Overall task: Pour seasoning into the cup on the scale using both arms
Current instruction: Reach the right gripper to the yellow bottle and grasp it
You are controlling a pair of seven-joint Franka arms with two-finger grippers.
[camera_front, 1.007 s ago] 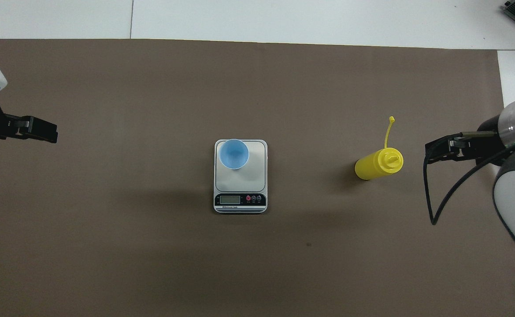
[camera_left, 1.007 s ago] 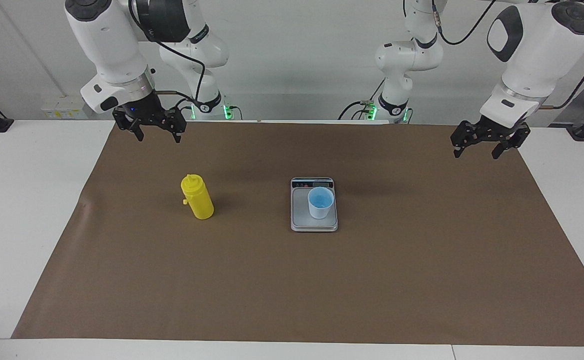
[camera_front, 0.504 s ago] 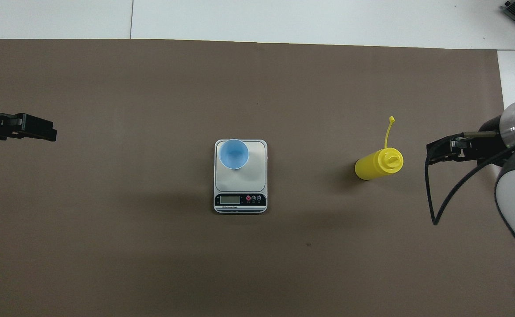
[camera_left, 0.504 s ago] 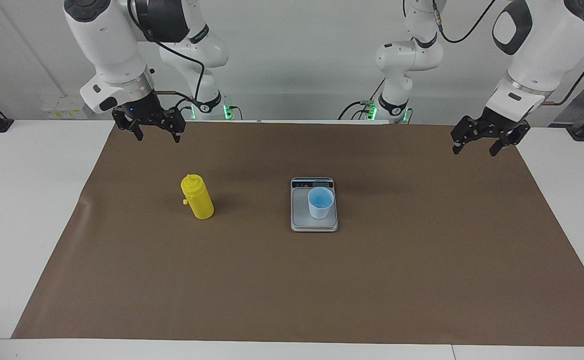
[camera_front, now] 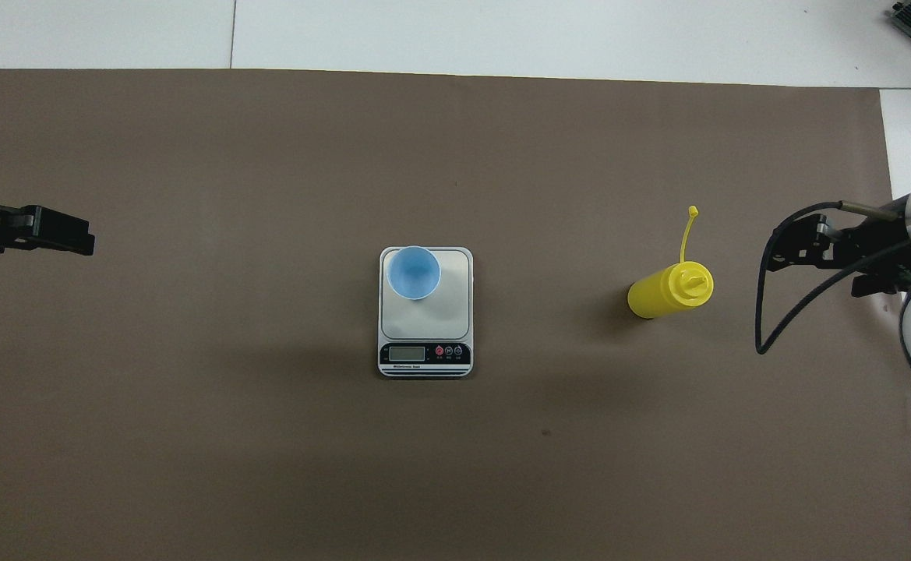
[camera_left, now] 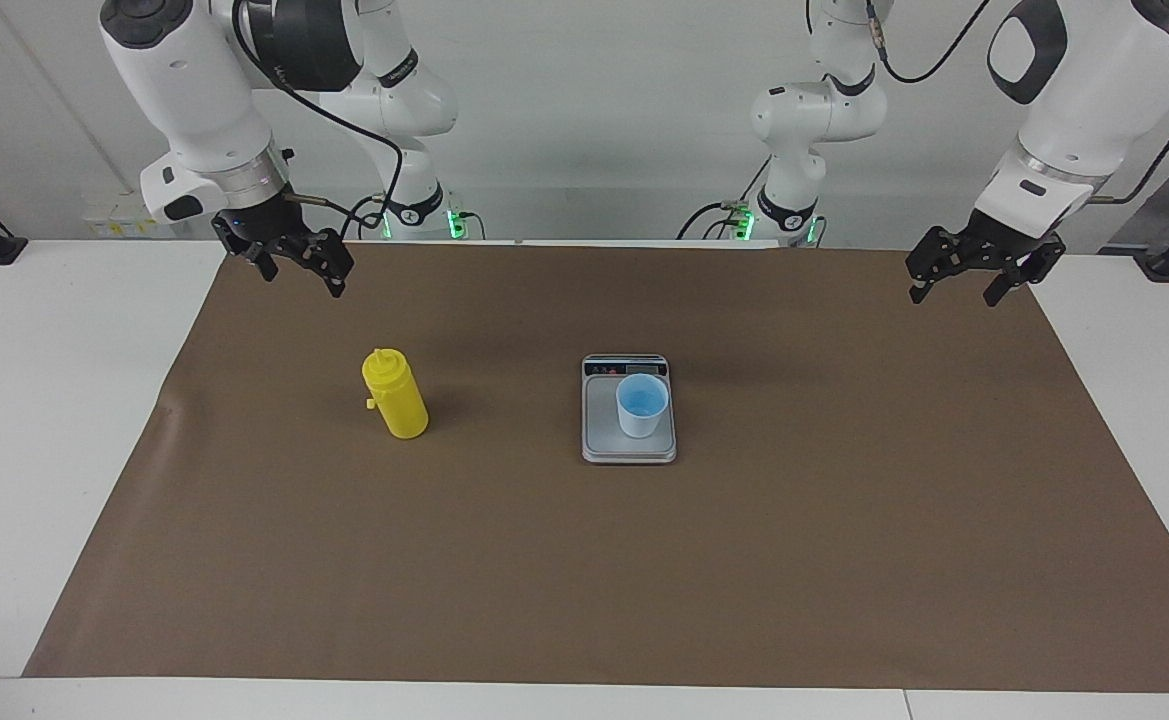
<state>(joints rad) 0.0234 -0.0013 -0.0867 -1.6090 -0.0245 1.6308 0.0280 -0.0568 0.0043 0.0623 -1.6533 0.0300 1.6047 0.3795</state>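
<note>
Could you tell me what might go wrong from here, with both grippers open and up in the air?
1. The cup stands off-centre on the scale, near one edge of its plate; a nudge from the left gripper could tip it or push it off.
2. The seasoning bottle is tall and upright; an off-centre grasp by the right gripper could topple it.
3. Its loose cap strap could catch a finger.

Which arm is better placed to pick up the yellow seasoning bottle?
Right. The right gripper hangs open at the bottle's end of the table; the left gripper is past the scale.
</note>
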